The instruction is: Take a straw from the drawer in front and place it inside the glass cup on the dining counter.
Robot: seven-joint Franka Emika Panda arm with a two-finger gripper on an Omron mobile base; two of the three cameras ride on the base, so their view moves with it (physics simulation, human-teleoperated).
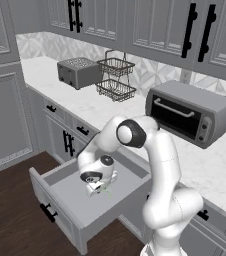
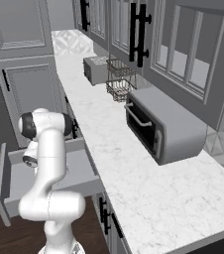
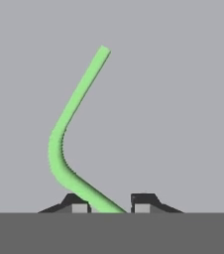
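The drawer (image 1: 60, 200) stands pulled out so the hand (image 1: 96, 189) can reach down inside it. The straw (image 3: 67, 144) lies flat on the drawer floor – its lower end running between the narrowed fingers (image 3: 143, 201); whether they grip it, I cannot tell.

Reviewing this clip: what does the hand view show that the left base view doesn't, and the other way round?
Hand view: part of the straw, bent, lying on the drawer floor and running down between the gripper fingertips, jaws narrow around it.

Left base view: the drawer pulled open, its black handle, the arm, plus toaster, wire rack and toaster oven on the worktop.

Both: the gripper low inside the drawer at the green straw.
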